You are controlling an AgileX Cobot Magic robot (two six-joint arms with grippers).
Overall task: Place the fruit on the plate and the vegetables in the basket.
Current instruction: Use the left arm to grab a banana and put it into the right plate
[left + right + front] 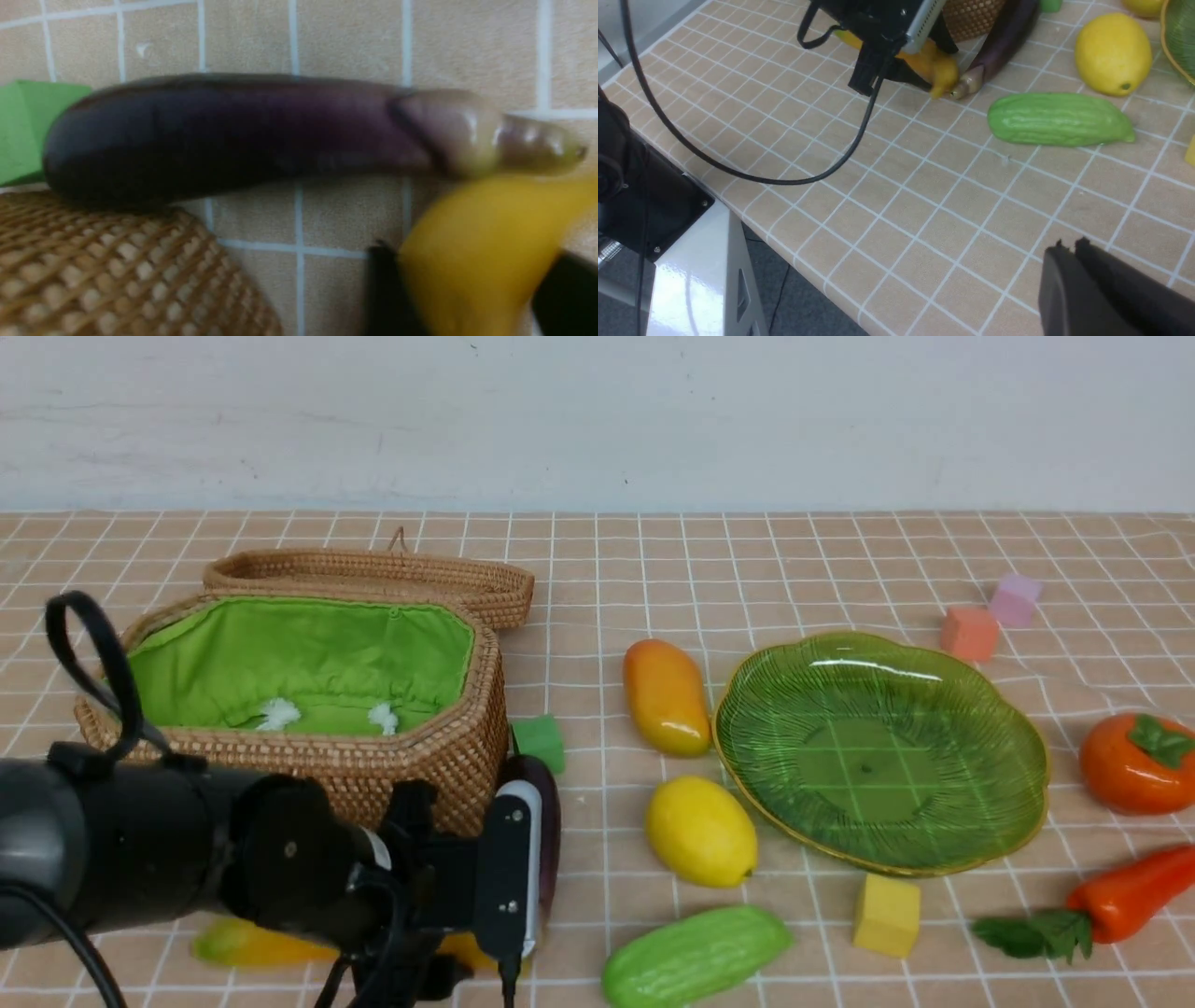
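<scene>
**Stage, as judged:** pickup of the banana point(252, 943), the first fruit. The plate point(878, 756) is bare and no vegetable shows in the basket point(411, 765).

**Nearest:** The right claw point(1070, 245) is closed on nothing, high over the near part of the table point(924, 210) (it shows only in its own wrist view). The left claw point(469, 270) is at the near edge, about 7 o'clock in the front view. Its jaws stand apart with one end of the banana between them. The banana lies flat on the table, and no squeeze on it can be confirmed.

**Next move, in my judgement:** close on the banana, lift it clear, then carry it toward 2 o'clock to the plate. The eggplant point(210, 135) lies just beside the claw at 1 to 2 o'clock. Its stem tip touches or all but touches the banana's end, so a skewed lift may drag it.

**Farther out from the left claw:**
- The cucumber point(695, 957) lies at 3 o'clock, along the near edge.
- The lemon point(700, 831) lies at 2 o'clock.
- The basket stands just behind at 11 o'clock, with its lid point(373, 574) behind it.
- The plate sits well apart at 2 o'clock, with the mango point(666, 695) just beside its 9 o'clock rim.
</scene>
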